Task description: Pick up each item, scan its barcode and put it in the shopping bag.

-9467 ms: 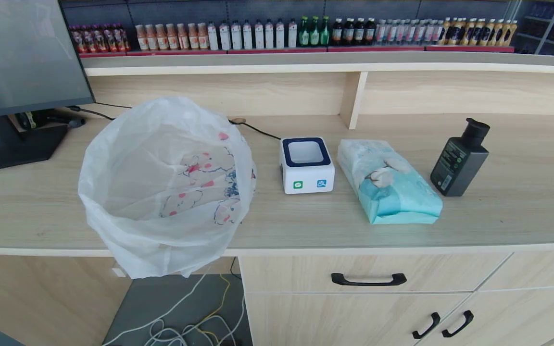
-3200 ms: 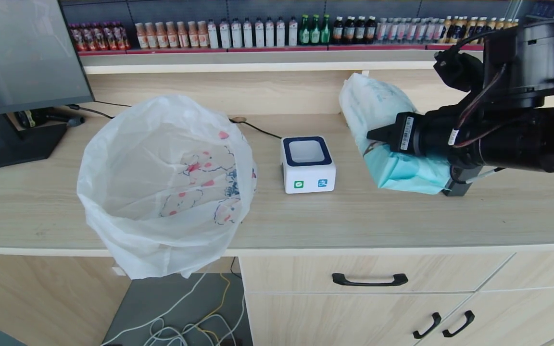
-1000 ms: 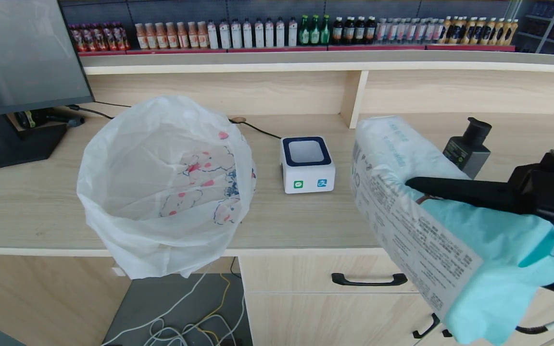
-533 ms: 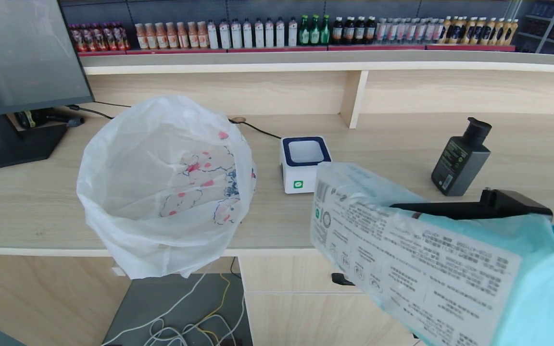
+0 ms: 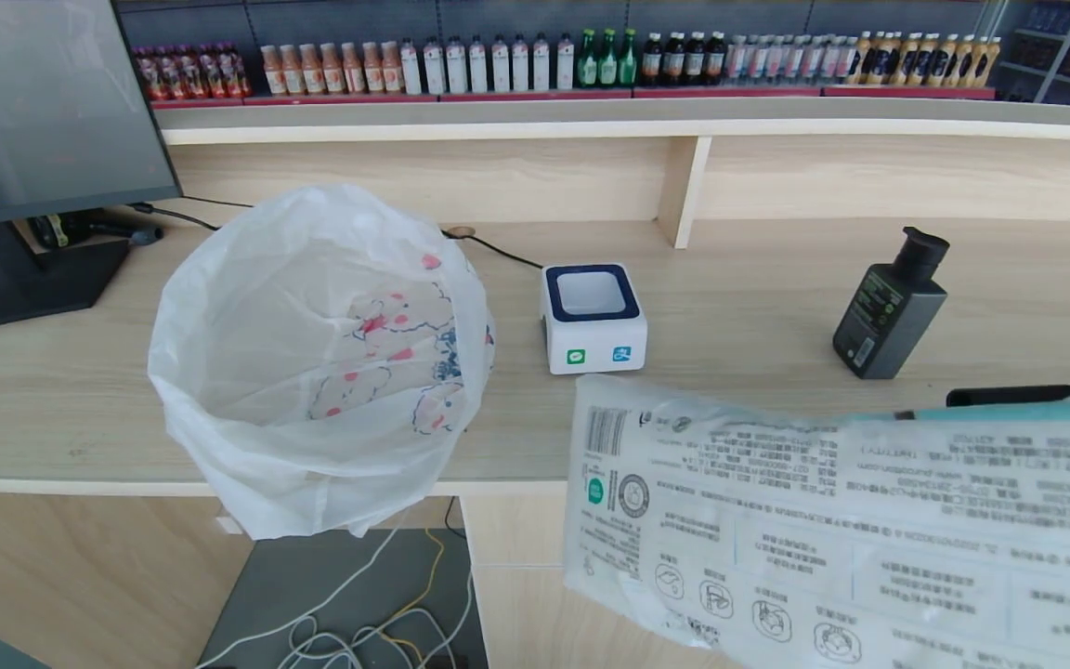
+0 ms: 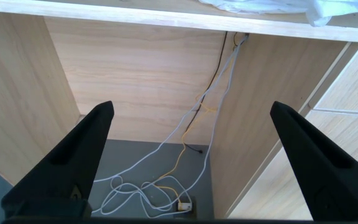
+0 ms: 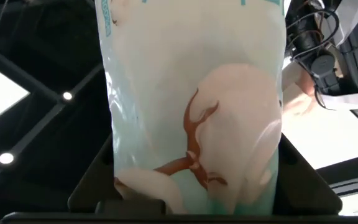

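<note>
While tissue pack (image 5: 823,530) sits clamped inside right tool (image 7: 197,180), left tool (image 6: 191,109) hangs spread apart.

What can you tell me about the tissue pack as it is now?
The tissue pack is a soft, plastic-wrapped pack held in the air by the right hand, whose fingers press its two sides. Its white printed back faces the head camera: small text, a row of pictograms and a barcode near one end, with a teal edge on top. The right wrist view shows its pale front with a cotton-boll picture. Nothing else seems to touch it.
</note>
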`<state>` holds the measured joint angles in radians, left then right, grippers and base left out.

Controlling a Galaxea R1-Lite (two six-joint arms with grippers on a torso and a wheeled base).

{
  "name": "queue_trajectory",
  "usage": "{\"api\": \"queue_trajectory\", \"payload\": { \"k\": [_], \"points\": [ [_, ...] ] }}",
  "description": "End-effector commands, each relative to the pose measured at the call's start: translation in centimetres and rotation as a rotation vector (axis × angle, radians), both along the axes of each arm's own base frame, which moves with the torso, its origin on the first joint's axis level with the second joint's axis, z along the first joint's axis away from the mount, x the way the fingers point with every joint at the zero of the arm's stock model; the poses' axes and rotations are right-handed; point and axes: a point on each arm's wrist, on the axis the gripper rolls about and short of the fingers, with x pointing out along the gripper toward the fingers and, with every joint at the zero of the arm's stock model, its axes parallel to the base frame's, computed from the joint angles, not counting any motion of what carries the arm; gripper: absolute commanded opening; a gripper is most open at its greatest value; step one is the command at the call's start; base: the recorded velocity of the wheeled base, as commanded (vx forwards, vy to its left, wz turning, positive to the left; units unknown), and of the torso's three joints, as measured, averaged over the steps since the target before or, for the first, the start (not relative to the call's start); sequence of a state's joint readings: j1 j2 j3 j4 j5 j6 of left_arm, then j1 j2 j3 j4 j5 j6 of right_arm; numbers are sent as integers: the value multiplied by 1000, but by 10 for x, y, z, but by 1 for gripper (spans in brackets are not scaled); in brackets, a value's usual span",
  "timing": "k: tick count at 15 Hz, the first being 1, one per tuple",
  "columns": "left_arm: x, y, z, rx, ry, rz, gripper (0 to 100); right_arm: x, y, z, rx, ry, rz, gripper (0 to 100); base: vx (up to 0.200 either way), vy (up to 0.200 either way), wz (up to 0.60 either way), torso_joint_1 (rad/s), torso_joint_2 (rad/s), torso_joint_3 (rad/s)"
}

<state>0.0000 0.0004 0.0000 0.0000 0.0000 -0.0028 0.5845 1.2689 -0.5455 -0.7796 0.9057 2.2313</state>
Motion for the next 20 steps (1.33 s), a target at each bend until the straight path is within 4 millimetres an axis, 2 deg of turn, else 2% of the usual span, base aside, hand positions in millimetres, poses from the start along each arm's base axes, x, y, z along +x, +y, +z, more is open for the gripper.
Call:
{"api": "queue_trajectory", "payload": {
  "k": [1,8,11,14,20],
  "points": [
    [0,0,0,0,0,0,100,11,-5,-3,11,40,-29,0,0,0,0,0,0,0],
    [0,0,0,0,0,-2,100,2,-12,16,154,161,82,0,0,0,0,0,0,0],
    [0,0,0,0,0,0,100,-8,-16,23,220,196,128,0,0,0,0,0,0,0],
    [0,0,0,0,0,0,100,-15,-21,20,259,182,151,0,0,0,0,0,0,0],
    [0,0,0,0,0,-2,100,-17,-21,11,240,200,161,0,0,0,0,0,0,0]
  ]
}}
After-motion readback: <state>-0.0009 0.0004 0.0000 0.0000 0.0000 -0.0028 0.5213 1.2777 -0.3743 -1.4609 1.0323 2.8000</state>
